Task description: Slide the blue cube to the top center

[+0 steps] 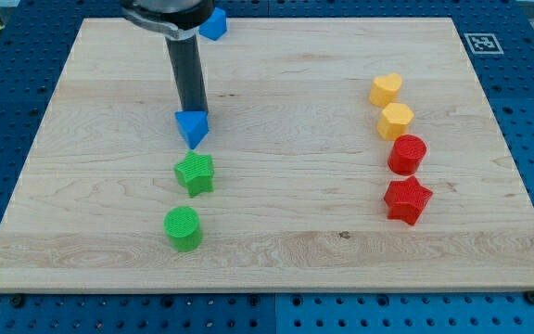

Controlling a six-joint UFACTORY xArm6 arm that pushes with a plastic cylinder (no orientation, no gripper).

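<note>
Blue cube (214,25) at the table's (286,232) far edge, left of centre — partly hidden by the arm, my tip (193,111) touching the blue triangular block (192,127), green star (195,173) just nearer, no gripper fitted.

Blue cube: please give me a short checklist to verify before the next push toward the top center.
1. Blue cube found: ok, at the top edge, partly behind the arm.
2. My tip at the cube: not ok, it touches the blue triangle lower down.
3. Cube at top center: not ok, it is left of center.
4. Path along the top edge rightward: ok, no blocks there.
5. Green star away from the route: ok.
</note>
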